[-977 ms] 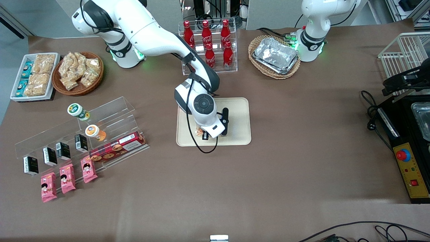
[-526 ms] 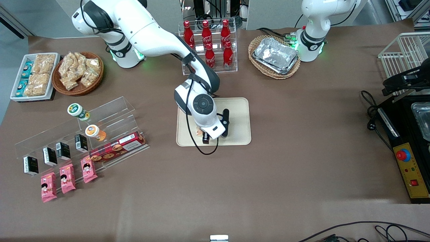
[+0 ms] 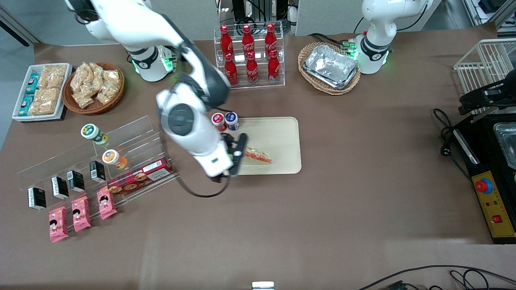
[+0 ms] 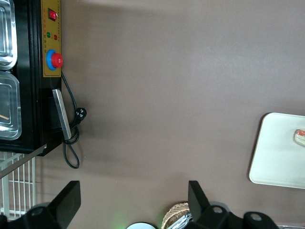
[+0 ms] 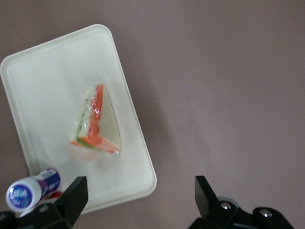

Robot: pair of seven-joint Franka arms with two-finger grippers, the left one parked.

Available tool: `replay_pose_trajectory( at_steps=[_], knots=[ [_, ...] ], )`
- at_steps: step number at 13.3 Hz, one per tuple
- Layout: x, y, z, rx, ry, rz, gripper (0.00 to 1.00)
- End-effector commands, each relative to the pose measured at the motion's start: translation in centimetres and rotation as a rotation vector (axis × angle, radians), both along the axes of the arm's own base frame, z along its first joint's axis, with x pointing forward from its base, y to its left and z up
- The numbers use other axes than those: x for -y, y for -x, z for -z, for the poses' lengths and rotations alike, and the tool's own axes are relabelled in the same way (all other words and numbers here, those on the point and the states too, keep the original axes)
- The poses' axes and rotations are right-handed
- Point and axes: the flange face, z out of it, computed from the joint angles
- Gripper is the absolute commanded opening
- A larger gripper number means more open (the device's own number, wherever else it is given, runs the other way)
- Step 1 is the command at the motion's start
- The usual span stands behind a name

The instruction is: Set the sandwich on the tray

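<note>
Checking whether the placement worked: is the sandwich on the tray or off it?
On it. The sandwich lies flat inside the tray rim, and the gripper is open, clear above it.

White arm (image 3: 189, 125), grey joints, black fingers (image 3: 240, 148), looping black cable (image 3: 201, 194)

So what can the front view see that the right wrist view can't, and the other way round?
Only the front view shows the cola bottles, the foil containers and the pink snack packets. Only the right wrist view shows the sandwich's whole triangular shape from above, with the open gripper well above it. Both show the sandwich lying on the tray near a blue-capped bottle.
</note>
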Motion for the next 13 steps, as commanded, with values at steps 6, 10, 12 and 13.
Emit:
replay_pose_trajectory(
  at_steps=[6, 10, 12, 13],
  knots=[
    [21.8, -2.1, -13.7, -0.091, -0.067, 0.489, 1.00],
    [32.2, 0.0, -18.9, -0.133, -0.044, 0.815, 1.00],
    [36.9, 0.7, -20.0, -0.117, -0.010, 0.888, 1.00],
    [38.7, 0.8, -20.0, -0.121, -0.001, 0.917, 1.00]
  ],
)
